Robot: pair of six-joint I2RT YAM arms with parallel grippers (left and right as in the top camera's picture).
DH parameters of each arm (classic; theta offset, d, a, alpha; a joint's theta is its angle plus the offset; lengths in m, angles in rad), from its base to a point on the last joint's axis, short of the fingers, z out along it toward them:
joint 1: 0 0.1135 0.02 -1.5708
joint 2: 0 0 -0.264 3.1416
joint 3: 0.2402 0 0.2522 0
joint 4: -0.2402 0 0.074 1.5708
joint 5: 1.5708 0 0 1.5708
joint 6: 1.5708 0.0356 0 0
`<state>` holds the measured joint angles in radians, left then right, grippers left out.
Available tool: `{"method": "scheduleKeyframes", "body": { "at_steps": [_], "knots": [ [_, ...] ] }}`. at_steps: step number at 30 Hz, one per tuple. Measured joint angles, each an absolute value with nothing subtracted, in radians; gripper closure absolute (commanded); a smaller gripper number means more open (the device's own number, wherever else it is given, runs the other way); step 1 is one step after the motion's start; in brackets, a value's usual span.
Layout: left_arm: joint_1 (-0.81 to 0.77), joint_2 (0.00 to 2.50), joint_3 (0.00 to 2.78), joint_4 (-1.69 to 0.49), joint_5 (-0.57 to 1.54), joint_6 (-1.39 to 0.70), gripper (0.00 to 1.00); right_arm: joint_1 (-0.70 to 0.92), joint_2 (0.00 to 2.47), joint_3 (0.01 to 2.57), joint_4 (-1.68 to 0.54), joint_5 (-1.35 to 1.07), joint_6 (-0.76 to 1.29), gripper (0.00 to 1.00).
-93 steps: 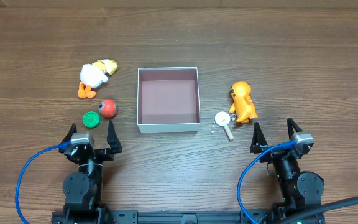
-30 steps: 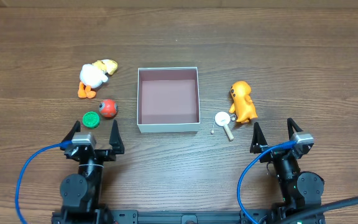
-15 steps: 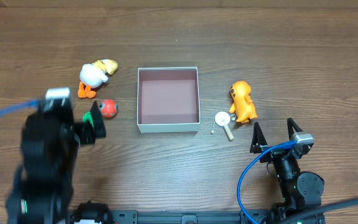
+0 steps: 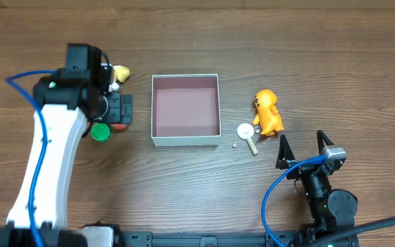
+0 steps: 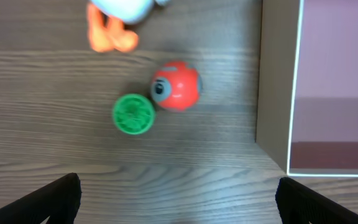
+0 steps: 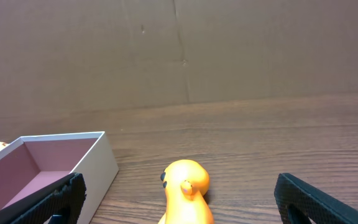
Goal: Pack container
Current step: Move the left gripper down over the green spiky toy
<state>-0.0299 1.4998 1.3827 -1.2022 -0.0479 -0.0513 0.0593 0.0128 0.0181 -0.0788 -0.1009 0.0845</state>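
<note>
Container [image 4: 185,140] empty; toys [image 4: 268,112] outside at 3 and 9 o'clock. Left gripper [image 4: 121,111] spread wide over red ball [image 5: 176,86], right gripper [image 4: 301,147] wide too.

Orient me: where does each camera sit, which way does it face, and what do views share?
Overhead: above the table, looking straight down on the container, the left arm reaching out left of it and the right tool at the near edge.
Left wrist: high on that arm, looking down at the red ball and green disc; open left tool tips in bottom corners.
Right wrist: high, facing level across the table at the orange toy; open tips in bottom corners.
Shared: all three show the container.
</note>
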Motion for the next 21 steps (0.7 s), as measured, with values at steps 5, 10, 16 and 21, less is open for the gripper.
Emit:
{"method": "scheduleKeyframes", "body": {
  "at_steps": [5, 10, 16, 21],
  "knots": [
    [-0.030, 1.609, 1.383, -1.200, -0.050, -0.086, 0.00, 0.059, 0.013, 0.018, -0.079, -0.101, 0.085, 0.00],
    [-0.025, 1.678, 1.383, -1.213, -0.110, -0.174, 0.00, 0.059, 0.013, 0.018, -0.079, -0.101, 0.084, 0.00],
    [0.048, 1.685, 1.383, -1.231, -0.135, -0.272, 0.00, 0.059, 0.013, 0.018, -0.079, -0.101, 0.084, 0.00],
    [0.157, 1.685, 1.367, -1.189, -0.113, -0.309, 0.00, 0.059, 0.013, 0.018, -0.079, -0.101, 0.085, 0.00]
  ]
}}
